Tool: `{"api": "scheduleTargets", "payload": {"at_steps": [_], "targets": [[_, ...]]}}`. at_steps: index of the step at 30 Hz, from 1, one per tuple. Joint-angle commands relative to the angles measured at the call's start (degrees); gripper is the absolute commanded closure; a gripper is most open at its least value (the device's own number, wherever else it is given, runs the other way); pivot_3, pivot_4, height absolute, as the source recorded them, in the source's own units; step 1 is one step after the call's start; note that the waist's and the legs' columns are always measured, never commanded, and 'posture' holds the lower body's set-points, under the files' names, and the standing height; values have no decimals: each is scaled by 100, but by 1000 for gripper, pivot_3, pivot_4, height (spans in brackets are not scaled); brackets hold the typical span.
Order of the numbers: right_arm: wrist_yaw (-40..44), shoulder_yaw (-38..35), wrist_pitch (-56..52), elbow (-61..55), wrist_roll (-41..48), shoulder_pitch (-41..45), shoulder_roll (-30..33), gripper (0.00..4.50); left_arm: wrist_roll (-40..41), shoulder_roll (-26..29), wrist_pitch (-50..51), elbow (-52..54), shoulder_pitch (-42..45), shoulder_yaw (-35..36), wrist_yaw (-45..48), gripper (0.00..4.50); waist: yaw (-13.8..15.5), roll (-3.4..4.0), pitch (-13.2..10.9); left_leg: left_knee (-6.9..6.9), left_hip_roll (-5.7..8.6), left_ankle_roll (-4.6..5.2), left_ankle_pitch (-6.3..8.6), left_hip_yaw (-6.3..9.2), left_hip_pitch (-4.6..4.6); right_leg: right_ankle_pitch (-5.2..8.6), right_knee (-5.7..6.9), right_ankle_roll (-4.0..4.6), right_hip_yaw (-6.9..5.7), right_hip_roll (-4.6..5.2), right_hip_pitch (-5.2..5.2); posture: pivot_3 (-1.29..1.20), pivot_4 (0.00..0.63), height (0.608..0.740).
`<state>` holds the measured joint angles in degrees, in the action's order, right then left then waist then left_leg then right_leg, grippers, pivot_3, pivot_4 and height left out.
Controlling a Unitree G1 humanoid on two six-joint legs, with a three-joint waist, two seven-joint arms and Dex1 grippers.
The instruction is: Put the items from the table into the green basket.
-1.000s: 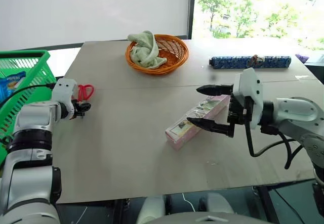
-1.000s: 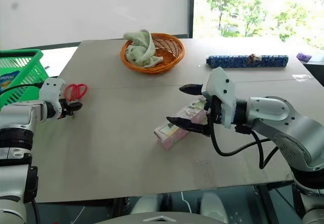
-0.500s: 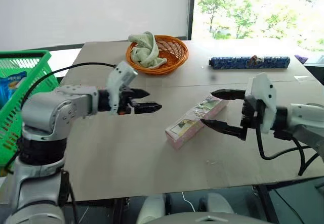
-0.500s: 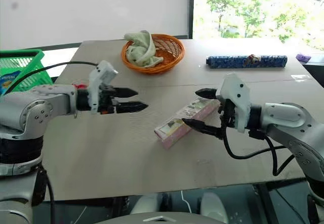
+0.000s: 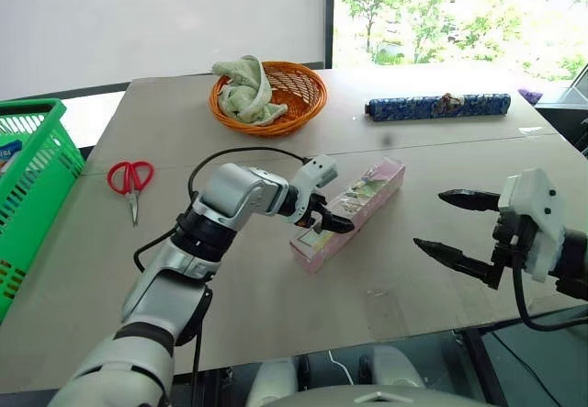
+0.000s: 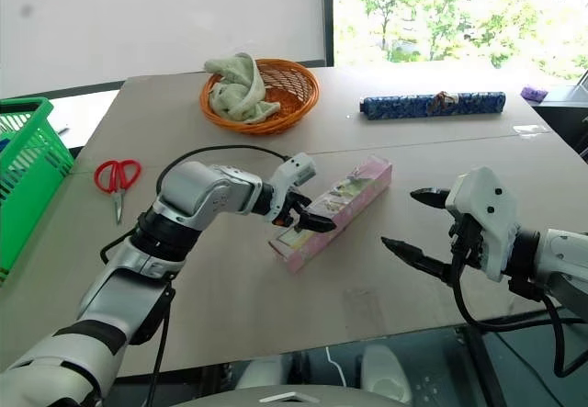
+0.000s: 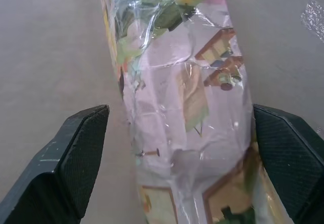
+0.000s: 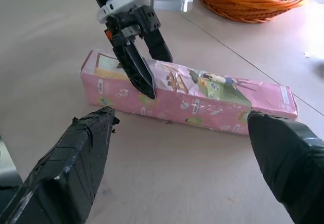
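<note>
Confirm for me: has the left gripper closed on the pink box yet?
No; the left gripper is open, its fingers straddling the pink box with a gap on one side only.

A round orange wicker basket point(image 5: 268, 95) sits at the far side, and a crumpled pale green cloth point(image 5: 241, 90) lies in it, hanging a little over its rim. Well to the right of it lies a long blue patterned roll point(image 5: 437, 106) with a small brown thing on top. Behind are a white wall point(image 5: 156, 16) and a window point(image 5: 459, 12) with green trees.
</note>
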<state>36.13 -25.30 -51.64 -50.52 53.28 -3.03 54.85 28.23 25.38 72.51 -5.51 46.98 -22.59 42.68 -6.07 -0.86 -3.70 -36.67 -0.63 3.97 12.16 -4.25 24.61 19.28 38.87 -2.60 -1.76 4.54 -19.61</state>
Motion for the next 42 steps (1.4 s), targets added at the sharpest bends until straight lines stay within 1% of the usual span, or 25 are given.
{"api": "scheduleTargets", "payload": {"at_steps": [1,3,6,8,9,10,11,12,15,16,18,19,20,23,24,26,28,29,31,33,36,39,40,41,42], "targets": [[-174,-173,13,-137,121,47,79,0,-276,-153,-192,-206,27,-318,31,24,-14,2,-3,0,0,1,0,0,0,0,0,0,0,0,0,-314,72,740],[-257,-113,24,-120,153,114,59,0,-495,-270,-497,-275,-17,-547,36,24,-5,3,-3,0,1,1,1,0,-3,0,-2,0,0,1,5,-314,69,740],[-317,-50,27,-127,179,138,86,0,-726,-354,-730,-340,-88,-659,34,723,57,9,1,-4,1,1,1,1,-6,0,-2,0,-1,3,10,-312,67,740],[-319,-54,32,-131,187,99,97,0,-763,-300,-756,-198,-164,-610,84,1631,69,9,1,-5,1,1,1,2,-6,0,-1,0,-2,4,10,-304,65,740],[-299,-62,30,-137,168,58,122,0,-691,-218,-686,-32,-225,-494,142,2239,66,9,1,-5,1,0,1,2,-6,0,-1,0,-2,5,10,-303,66,740],[-273,-64,33,-136,142,25,148,0,-619,-131,-602,122,-280,-358,185,2370,58,10,1,-5,2,0,1,2,-6,0,-1,0,-2,6,10,-303,66,740],[-243,-72,43,-133,120,-14,169,0,-560,-43,-518,287,-342,-215,202,2925,50,10,1,-5,1,-2,-1,2,-5,0,-1,1,-2,6,10,-294,64,740],[-188,-32,59,-104,78,-28,214,0,-464,139,-422,553,-447,9,235,3140,47,9,1,-5,1,-8,-4,2,-5,0,-1,1,-2,6,10,-294,64,740],[-20,100,142,-42,-68,-62,329,0,-184,549,-92,1249,-772,653,211,3140,-22,15,-3,-4,-3,-18,-10,2,-4,0,1,2,-1,3,6,-247,56,740],[80,323,224,60,-176,67,365,0,-35,891,32,1688,-1046,1048,255,3140,-69,16,-5,-3,-5,-18,-10,2,-3,0,1,2,-1,0,5,-221,51,740],[265,662,388,243,-360,276,398,0,134,1372,173,2365,-1500,1620,226,3140,-92,15,-5,-2,-12,-19,-11,3,-3,0,2,2,4,-8,1,-164,41,740],[395,1055,540,424,-542,607,342,0,223,1550,248,2707,-1759,2212,139,3140,-93,15,-6,-2,-13,-19,-11,3,-3,0,2,2,4,-9,1,-123,31,740],[493,1303,654,547,-669,818,302,0,293,1620,305,2919,-1916,2604,44,3140,-93,17,-5,-4,-13,-20,-11,3,-3,0,2,2,4,-9,0,-105,27,740],[683,2235,1022,1104,-941,2063,-380,0,136,1430,23,3045,-1877,4099,-729,3140,81,7,-5,-13,-11,-20,-11,9,-7,-1,8,0,-1,-10,5,-15,7,740],[733,2446,1093,1241,-1015,2375,-576,0,50,1375,-87,3011,-1805,4393,-967,3140,160,6,-3,-17,-10,-20,-11,13,-3,-1,8,-1,-6,-10,4,-15,7,740],[839,2905,1259,1613,-1171,3160,-1165,0,-283,1423,-717,2767,-1525,4857,-1490,3140,337,-2,2,-30,-10,-21,-12,20,-5,-4,17,-5,-10,-16,4,45,0,740],[929,3242,1409,1992,-1281,3850,-1731,0,-734,1706,-1343,2254,-1272,5085,-1944,3140,437,-11,8,-33,-9,-24,-13,22,1,-6,22,-6,-10,-22,2,84,0,740],[988,3332,1464,2119,-1307,4062,-1907,0,-899,1829,-1547,2026,-1186,5144,-2092,3140,566,-23,16,-34,-9,-24,-13,22,1,-6,23,-7,-9,-22,2,105,0,740],[1116,3725,1737,2610,-1559,4766,-2515,0,-1494,2487,-2503,808,-998,5238,-2400,3140,675,-29,18,-34,-5,-26,-13,22,12,-6,17,-7,-10,-23,-7,117,0,740],[1198,3956,1904,2974,-1799,5194,-2927,0,-2086,3120,-3450,-263,-960,4958,-2593,3140,667,-37,22,-28,-5,-32,-16,14,14,-6,26,-6,0,-30,-24,125,0,740],[1254,4040,2001,3214,-1995,5399,-3183,0,-2686,3682,-4837,-1463,-899,4410,-2621,3140,743,-81,51,4,1,-42,-20,8,13,-6,26,-5,-6,-38,-42,124,0,740],[1373,4007,2050,3222,-2072,5355,-3228,0,-3036,3889,-5708,-2641,-618,4142,-2862,3140,907,-109,68,14,10,-46,-18,15,22,-6,6,-5,-19,-21,-40,123,0,740],[1385,4005,2020,3188,-2089,5303,-3229,0,-3131,3956,-6052,-3308,-466,4054,-2920,3140,932,-117,73,15,15,-58,-10,18,25,-6,6,-5,-27,-3,-40,121,0,740],[1394,4003,1995,3165,-2105,5267,-3233,0,-3206,4001,-6315,-3795,-345,3986,-2948,2548,950,-131,82,16,17,-68,-4,17,28,-6,2,-5,-38,-1,-41,121,0,740],[1400,4003,1956,3124,-2118,5223,-3216,0,-3305,4035,-6544,-4261,-193,3907,-3091,2318,955,-148,93,16,21,-69,-3,17,26,-6,6,-5,-45,3,-41,104,0,740]]}}
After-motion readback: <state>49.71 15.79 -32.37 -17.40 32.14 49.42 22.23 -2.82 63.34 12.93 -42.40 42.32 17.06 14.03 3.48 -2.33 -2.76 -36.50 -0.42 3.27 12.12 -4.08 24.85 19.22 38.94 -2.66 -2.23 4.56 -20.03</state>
